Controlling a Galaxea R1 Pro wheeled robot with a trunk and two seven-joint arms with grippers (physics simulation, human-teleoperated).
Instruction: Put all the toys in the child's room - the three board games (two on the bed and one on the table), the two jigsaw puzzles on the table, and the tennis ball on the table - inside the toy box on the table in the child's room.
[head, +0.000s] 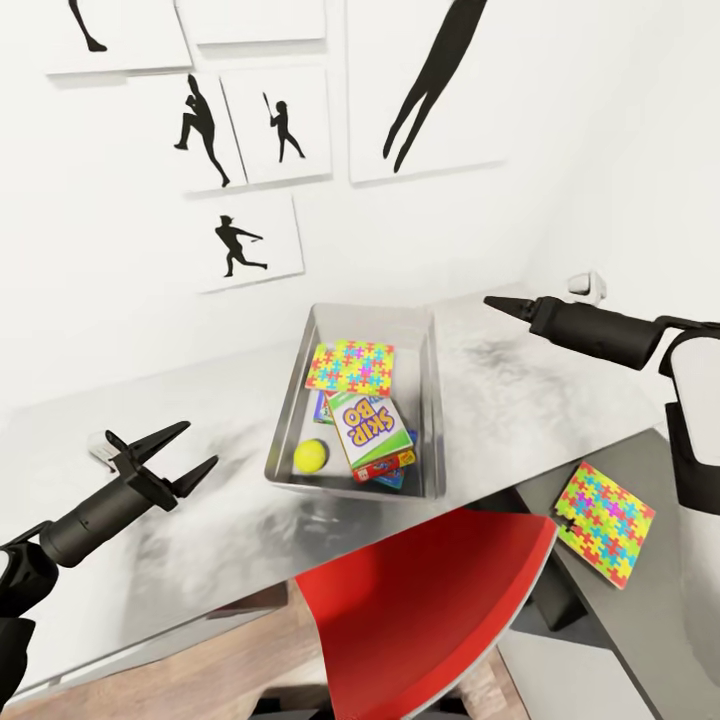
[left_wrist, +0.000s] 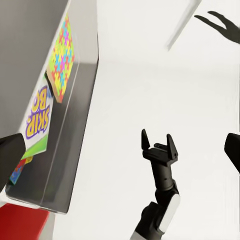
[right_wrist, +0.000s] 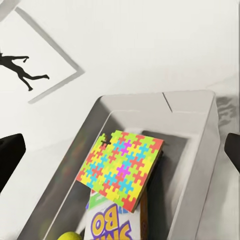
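The toy box (head: 437, 400) sits in the middle of the table (head: 520, 385). Inside it lie a jigsaw puzzle (head: 350, 367), the white-and-green Skip-Bo board game (head: 372, 433) on top of red and blue board games (head: 322, 408), and the tennis ball (head: 311, 456). Another jigsaw puzzle (head: 603, 522) rests flat on the lower dark section at the right. My left gripper (head: 202, 442) hovers open and empty left of the box. Right of the box and above the table, my right gripper (head: 495, 302) is open too, as the left wrist view of that right gripper (left_wrist: 156, 135) shows. The bed is out of view.
A red chair (head: 420, 600) stands tucked under the table's front edge below the box. Silhouette pictures (head: 245, 240) hang on the white wall behind. Small white objects lie on the table at the far right (head: 588, 286) and the left (head: 100, 447).
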